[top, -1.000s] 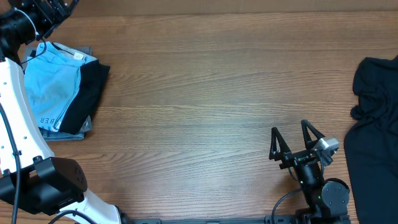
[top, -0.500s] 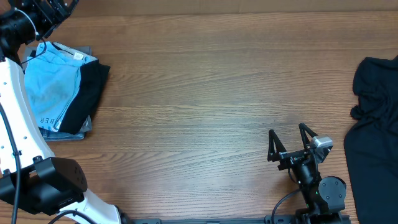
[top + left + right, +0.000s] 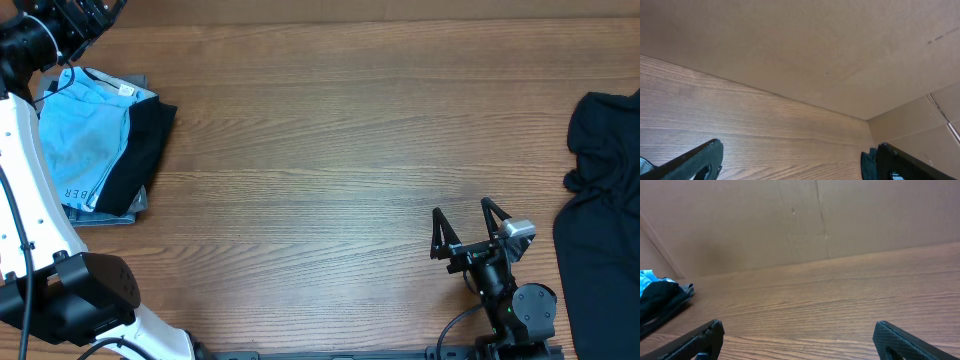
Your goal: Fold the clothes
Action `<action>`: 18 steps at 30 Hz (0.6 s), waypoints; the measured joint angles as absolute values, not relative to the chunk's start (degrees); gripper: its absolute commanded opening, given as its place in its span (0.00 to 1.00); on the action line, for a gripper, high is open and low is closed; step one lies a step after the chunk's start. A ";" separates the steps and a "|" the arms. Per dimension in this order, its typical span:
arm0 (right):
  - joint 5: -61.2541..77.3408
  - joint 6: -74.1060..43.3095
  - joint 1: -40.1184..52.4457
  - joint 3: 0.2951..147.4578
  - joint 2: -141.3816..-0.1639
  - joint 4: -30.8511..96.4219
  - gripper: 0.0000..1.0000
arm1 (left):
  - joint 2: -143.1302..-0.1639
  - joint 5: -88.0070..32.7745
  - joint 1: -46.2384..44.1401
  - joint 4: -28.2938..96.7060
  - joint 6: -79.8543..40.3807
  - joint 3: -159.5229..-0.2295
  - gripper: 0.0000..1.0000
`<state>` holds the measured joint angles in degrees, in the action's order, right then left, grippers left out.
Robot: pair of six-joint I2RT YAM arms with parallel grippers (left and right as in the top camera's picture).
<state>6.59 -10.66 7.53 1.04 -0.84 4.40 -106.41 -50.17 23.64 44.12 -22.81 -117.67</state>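
A bare wood-grain table [image 3: 320,150] fills the overhead view. The right jaws stand wide and empty at its near edge. A crumpled dark garment [image 3: 600,200] lies just to their right and runs out of frame. The clothes already folded sit well away to their left: a light blue T-shirt [image 3: 80,140] with a black piece [image 3: 140,150] lapped over it. The left jaws hang beyond that stack at the far corner, their spread unclear from above.

From the left wrist, against a brown cardboard wall [image 3: 815,40], the left jaws gape wide with only table between them.

From the right wrist, the right jaws are equally wide, and the blue T-shirt and its stack lie far off to their left.

The risks, on this evidence: a pinch into the bunched dark garment may catch several layers or drag it over the table's edge. The left arm [image 3: 20,190], close by the stack, could knock it askew.
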 measured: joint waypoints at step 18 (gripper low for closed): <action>6.61 -10.66 7.53 1.04 -0.84 4.47 1.00 | -99.50 -32.45 21.17 50.65 -22.83 -117.12 1.00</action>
<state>6.61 -10.66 7.53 1.04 -0.84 4.47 -99.50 -32.45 21.17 50.65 -22.83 -117.12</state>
